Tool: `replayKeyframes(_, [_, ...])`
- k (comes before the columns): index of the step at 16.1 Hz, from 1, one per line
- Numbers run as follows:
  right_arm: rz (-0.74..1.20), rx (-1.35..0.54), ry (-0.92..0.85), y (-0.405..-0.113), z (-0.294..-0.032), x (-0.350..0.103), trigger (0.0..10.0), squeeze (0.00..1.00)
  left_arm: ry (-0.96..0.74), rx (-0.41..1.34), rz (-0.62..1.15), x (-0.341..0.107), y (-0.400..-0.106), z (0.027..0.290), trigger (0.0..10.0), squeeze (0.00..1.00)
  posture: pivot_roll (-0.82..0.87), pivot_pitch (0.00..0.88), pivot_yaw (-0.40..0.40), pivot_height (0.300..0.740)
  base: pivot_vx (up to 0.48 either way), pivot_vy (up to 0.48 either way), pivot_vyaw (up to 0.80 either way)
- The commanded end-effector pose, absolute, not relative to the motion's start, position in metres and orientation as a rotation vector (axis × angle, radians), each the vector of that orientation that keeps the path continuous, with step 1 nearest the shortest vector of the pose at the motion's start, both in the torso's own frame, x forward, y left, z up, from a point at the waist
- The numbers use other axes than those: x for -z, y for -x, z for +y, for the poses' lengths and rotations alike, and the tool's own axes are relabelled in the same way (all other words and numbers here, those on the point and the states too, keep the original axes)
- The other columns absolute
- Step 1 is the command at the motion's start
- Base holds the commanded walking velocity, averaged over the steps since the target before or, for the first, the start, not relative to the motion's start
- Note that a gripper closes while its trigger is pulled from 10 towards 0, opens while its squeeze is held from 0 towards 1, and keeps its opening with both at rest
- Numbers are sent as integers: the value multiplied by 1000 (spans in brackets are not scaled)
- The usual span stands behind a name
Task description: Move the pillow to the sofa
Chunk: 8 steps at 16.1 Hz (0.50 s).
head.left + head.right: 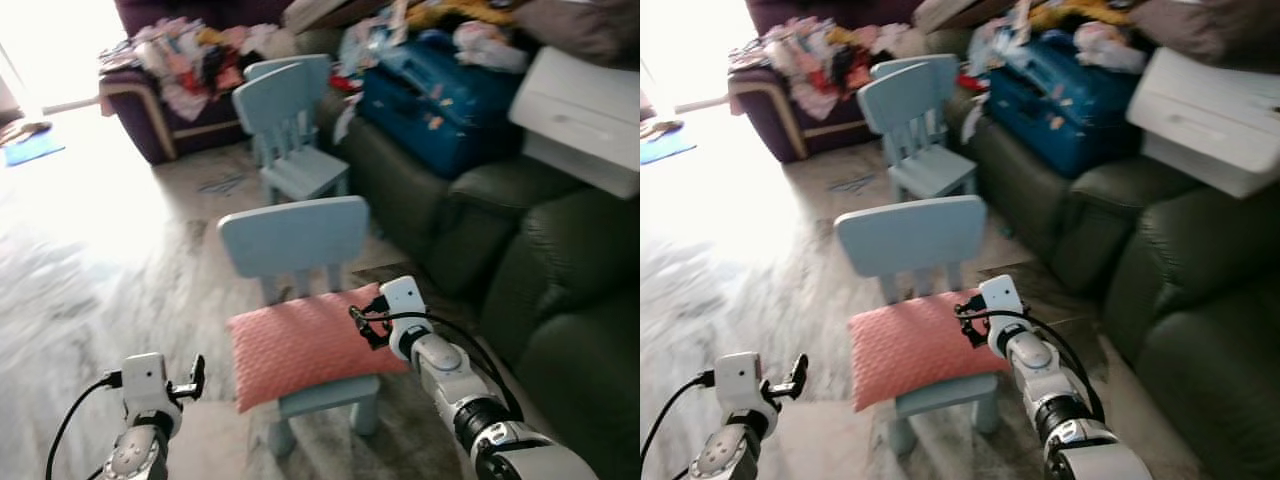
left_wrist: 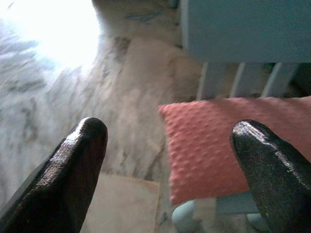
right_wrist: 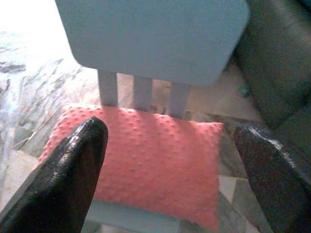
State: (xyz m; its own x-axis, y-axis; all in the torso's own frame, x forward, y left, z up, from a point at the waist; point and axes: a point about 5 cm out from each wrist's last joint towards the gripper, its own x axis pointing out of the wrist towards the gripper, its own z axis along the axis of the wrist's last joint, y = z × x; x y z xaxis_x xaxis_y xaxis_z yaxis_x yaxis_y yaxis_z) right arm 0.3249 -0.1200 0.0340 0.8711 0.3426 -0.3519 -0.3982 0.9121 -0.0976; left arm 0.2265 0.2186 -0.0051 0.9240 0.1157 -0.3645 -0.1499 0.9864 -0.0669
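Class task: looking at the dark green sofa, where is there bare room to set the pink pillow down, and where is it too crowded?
Free: the near end of the dark green sofa, its seat and arm, beside the white box. Crowded: the far end, under the blue suitcase and clothes. The pink pillow lies on the light blue chair.

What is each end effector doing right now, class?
Left end effector: open, empty, beside the pillow.
Right end effector: open, empty, over the pillow.

A dimpled, matt cloth pillow rests on a smooth plastic chair, beside a dark leather-look sofa and glossy marble floor.
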Motion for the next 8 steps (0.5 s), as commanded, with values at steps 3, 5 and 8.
replayKeyframes(3, [298, -402, 163, -329, -119, -42, 10000, 0, 93, -126, 331, -7, -235, 217, 10000, 0, -107, 35, 35, 740, 0, 0, -508])
replayKeyframes(5, [292, -413, 160, -328, -118, -42, 10000, 0, 96, -124, 317, -11, -238, 214, 10000, 0, -114, 38, 37, 740, 0, 0, 0])
replayKeyframes(8, [290, -416, 159, -328, -117, -42, 10000, 0, 97, -125, 317, -12, -238, 213, 10000, 0, -116, 38, 38, 740, 0, 0, 0])
